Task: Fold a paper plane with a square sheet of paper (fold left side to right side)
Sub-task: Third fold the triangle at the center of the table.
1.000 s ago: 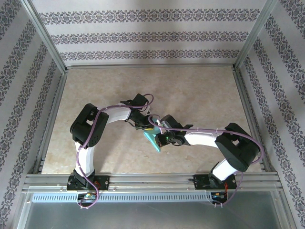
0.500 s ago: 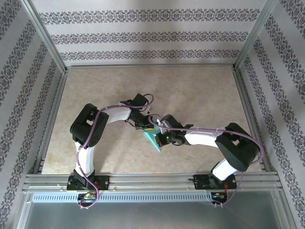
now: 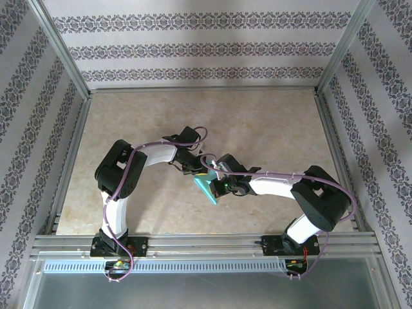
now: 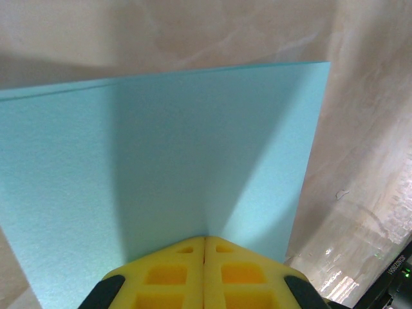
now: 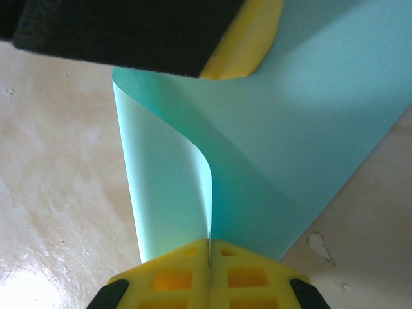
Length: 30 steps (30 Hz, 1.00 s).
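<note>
Find the paper (image 3: 207, 188) near the centre of the table (image 3: 270, 122), at the point where the two arms meet. From above it shows as a small teal shape narrowing toward the near edge. The two grippers sit very close together over it, the left one slightly farther from the bases than the right.

Left gripper (image 4: 204, 241): the yellow fingers (image 4: 170, 273) are pressed together, with their tips down on top of the paper. In the left wrist view the sheet runs away from the fingertips as one flat panel. Its far edge is straight and its right corner is square. Bare table shows beyond that edge and to the right of the sheet.

Right gripper (image 5: 209, 244): the yellow fingers (image 5: 170, 280) are closed on the paper. In the right wrist view the sheet is bent over on itself. A paler layer on the left curls round and meets the darker layer at the fingertips, where both layers are clamped. At the top of that view, the left gripper's black body and one yellow finger sit against the upper part of the sheet.
</note>
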Each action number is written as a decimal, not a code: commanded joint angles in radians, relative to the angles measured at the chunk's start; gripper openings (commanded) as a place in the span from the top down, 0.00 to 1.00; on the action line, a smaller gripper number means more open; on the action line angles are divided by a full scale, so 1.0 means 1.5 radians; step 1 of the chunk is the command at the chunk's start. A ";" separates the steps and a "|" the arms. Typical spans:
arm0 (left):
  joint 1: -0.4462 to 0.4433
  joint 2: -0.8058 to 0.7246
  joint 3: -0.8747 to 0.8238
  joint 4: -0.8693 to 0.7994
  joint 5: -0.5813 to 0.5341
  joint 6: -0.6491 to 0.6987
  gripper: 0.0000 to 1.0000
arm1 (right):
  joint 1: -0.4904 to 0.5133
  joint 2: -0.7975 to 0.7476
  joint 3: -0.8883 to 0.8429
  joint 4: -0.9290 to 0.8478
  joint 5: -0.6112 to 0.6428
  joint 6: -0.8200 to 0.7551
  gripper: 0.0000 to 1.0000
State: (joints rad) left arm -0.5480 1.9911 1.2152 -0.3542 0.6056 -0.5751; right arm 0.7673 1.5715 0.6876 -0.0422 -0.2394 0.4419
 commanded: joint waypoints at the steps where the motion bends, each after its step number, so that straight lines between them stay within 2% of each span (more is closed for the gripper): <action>1: -0.010 0.025 -0.013 -0.036 -0.043 0.016 0.93 | -0.007 0.001 0.016 -0.015 0.014 -0.012 1.00; 30: -0.009 0.023 -0.011 -0.036 -0.042 0.016 0.92 | -0.005 0.042 0.016 -0.020 0.007 -0.017 1.00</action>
State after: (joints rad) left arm -0.5480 1.9911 1.2152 -0.3542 0.6056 -0.5747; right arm 0.7673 1.6035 0.7044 -0.0521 -0.2333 0.4389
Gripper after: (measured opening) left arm 0.077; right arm 0.060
